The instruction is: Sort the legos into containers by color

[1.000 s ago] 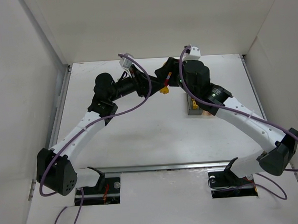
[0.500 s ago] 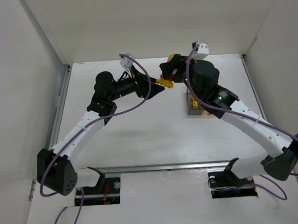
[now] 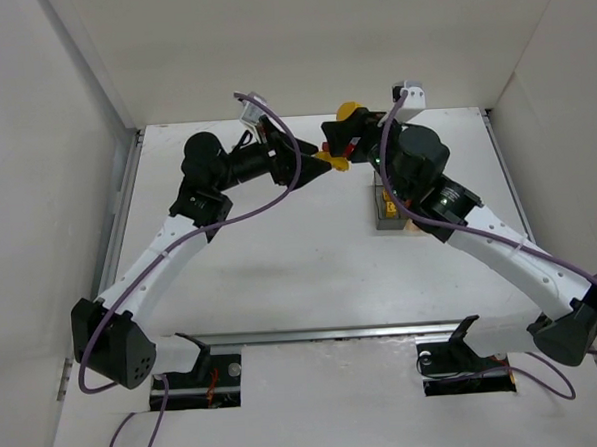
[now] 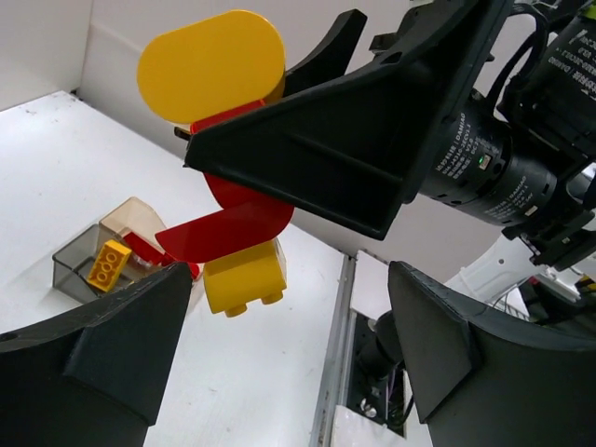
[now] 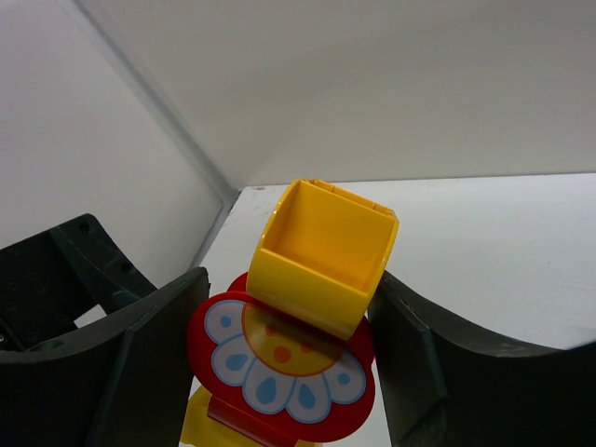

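Note:
My right gripper [image 5: 300,358] is shut on a stack of legos held above the table: a hollow yellow brick [image 5: 322,253], a red flower disc [image 5: 279,371] and a yellow piece below it. The left wrist view shows the same stack as a yellow rounded piece [image 4: 212,65], a red curved piece [image 4: 233,219] and a yellow brick [image 4: 244,277]. My left gripper [image 4: 289,349] stands open just under the stack, with nothing between its fingers. The containers [image 3: 387,211] sit under the right arm. The dark grey one [image 4: 76,270] holds a yellow brick [image 4: 109,264]; the clear one [image 4: 140,214] holds red pieces.
White walls close in the table on the left, back and right. A metal rail [image 3: 324,333] runs across the near edge by the arm bases. The two arms meet at the back centre [image 3: 327,154], close together.
My left gripper has opened and let go of the lego stack. My right gripper has carried the stack up and toward the back wall; the left arm followed slightly.

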You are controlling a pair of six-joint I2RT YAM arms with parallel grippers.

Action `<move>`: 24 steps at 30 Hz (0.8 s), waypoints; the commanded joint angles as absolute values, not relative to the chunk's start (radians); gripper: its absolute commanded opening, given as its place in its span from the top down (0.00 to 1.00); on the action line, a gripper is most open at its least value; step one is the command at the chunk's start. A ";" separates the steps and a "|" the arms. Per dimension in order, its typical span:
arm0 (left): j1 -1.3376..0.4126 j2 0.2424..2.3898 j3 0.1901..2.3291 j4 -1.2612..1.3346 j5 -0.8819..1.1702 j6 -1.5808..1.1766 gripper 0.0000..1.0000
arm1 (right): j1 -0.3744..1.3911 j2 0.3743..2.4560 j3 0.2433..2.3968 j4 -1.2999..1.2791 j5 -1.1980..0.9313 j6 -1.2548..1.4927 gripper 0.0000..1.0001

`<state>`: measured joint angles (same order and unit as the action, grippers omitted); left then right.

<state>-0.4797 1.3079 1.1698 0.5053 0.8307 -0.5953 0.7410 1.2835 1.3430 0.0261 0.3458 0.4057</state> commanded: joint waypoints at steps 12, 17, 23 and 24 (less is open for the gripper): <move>-0.456 1.324 1.304 0.358 0.637 -0.563 0.24 | 0.787 1.227 1.152 0.653 0.557 0.350 1.00; -0.456 1.333 1.313 0.336 0.618 -0.523 0.30 | 0.787 1.267 1.178 0.653 0.575 0.393 1.00; -0.465 1.333 1.304 0.362 0.629 -0.541 0.32 | 0.787 1.296 1.187 0.653 0.595 0.403 1.00; -0.465 1.342 1.304 0.362 0.629 -0.541 0.32 | 0.787 1.296 1.187 0.653 0.595 0.403 1.00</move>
<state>-0.4629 1.3472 1.2758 0.3164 0.6273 -0.5503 0.7826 1.3010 1.1442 0.5598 0.5732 0.3885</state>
